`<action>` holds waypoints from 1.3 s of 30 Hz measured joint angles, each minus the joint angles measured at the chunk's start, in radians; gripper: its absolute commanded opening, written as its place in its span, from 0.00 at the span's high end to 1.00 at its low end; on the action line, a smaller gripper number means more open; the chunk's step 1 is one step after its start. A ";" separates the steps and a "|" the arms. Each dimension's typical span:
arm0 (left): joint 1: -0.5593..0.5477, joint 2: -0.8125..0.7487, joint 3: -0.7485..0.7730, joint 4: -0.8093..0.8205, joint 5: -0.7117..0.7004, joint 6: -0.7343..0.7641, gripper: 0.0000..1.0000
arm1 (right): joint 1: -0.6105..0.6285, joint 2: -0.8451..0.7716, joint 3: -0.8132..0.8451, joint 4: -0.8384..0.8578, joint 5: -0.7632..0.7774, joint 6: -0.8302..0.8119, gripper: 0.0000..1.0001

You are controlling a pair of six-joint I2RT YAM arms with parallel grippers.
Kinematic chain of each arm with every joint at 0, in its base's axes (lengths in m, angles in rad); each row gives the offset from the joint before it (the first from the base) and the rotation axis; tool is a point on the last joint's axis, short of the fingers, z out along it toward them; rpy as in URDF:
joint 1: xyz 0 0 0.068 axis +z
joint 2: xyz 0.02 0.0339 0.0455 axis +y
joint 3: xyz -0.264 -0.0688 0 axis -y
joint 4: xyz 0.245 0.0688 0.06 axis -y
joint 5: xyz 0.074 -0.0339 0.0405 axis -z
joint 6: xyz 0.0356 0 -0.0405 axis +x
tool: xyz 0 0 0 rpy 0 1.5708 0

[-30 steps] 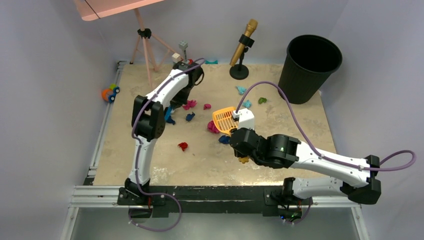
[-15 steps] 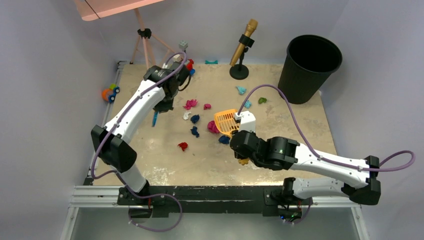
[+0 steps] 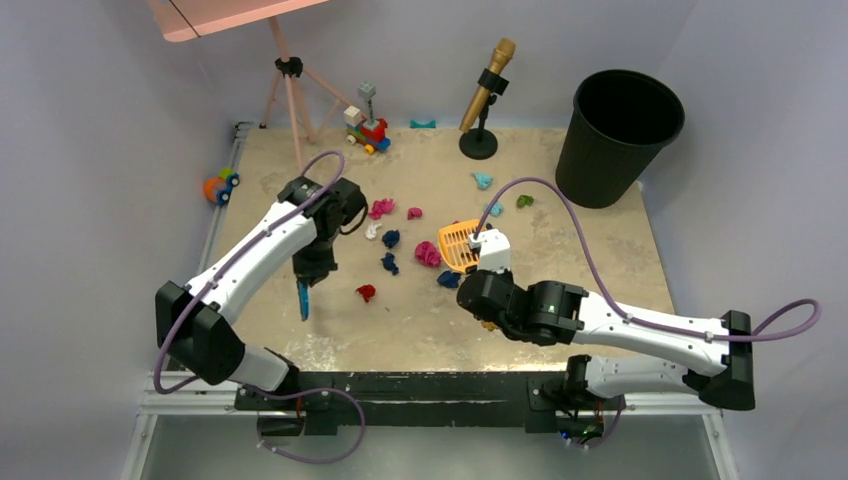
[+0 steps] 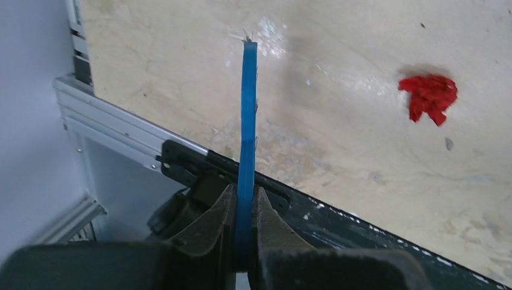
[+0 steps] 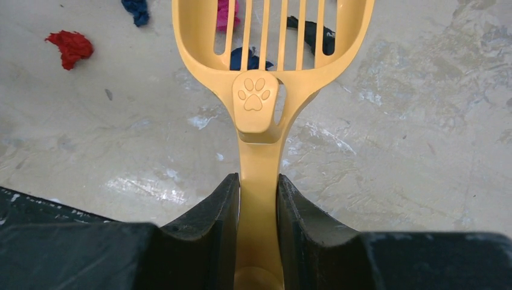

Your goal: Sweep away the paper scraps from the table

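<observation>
My left gripper (image 3: 306, 276) is shut on a thin blue brush (image 3: 302, 299), whose tip points at the table's (image 3: 400, 330) near left part. In the left wrist view the brush (image 4: 246, 115) stands edge-on between the fingers of my left gripper (image 4: 244, 202), with a red scrap (image 4: 428, 96) to its right. My right gripper (image 3: 474, 257) is shut on the handle of an orange slotted scoop (image 3: 455, 244). Pink (image 3: 428, 254), navy (image 3: 390, 262) and red (image 3: 367, 292) scraps lie left of the scoop. In the right wrist view, navy and pink scraps show through the slots of the scoop (image 5: 256, 103), above my right gripper (image 5: 258, 190).
A black bin (image 3: 620, 135) stands at the back right, a gold microphone on a stand (image 3: 487, 90) at the back. A toy block train (image 3: 367, 128) and a pink tripod (image 3: 292, 90) are at the back left, a toy car (image 3: 221, 186) on the left rail. Teal (image 3: 482, 180) and green (image 3: 524, 201) scraps lie near the bin.
My left arm has swung from the back of the table toward the near left, carrying the blue brush, which uncovered the toy train. The right arm and scoop have barely shifted.
</observation>
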 measured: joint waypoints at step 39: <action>0.006 0.436 0.463 0.361 -0.171 0.469 1.00 | 0.000 -0.024 0.063 -0.125 0.025 0.193 1.00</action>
